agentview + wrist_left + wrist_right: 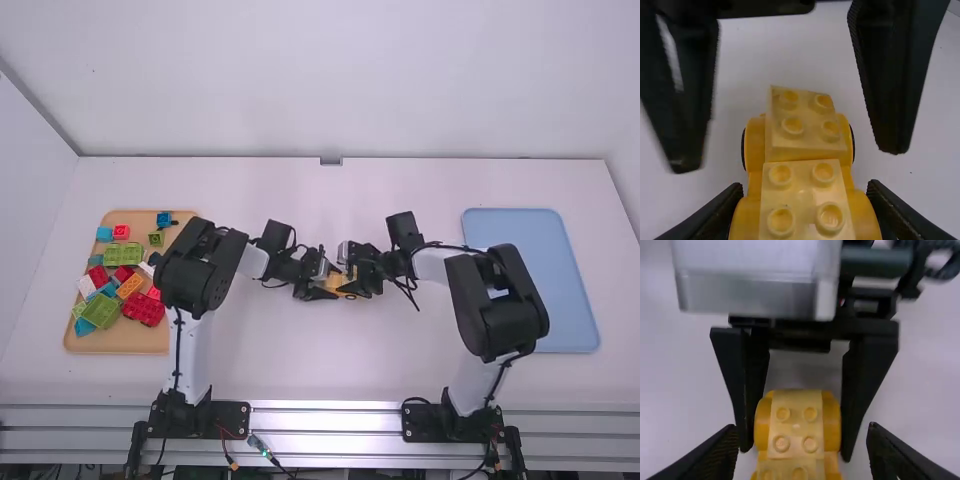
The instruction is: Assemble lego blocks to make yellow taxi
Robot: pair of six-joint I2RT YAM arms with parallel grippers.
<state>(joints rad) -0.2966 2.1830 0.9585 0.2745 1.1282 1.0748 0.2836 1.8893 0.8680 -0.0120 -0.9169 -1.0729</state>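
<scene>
High view: left claw (328,291) and right claw (354,286) face each other mid-table (300,365), yellow car (340,281) between them. Left wrist view: left claw's (804,188) got the car pinched by its sides, studs showing. Right wrist view: right claw's (800,432) wide, fingers either side of the car, just clear of it.

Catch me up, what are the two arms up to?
Taxi build. The left claw grips the yellow block car by its sides. The right claw is open around the car's other end, nothing clamped. The car already has wheels and studded blocks on top. Loose coloured blocks sit on the tan tray at the left.
</scene>
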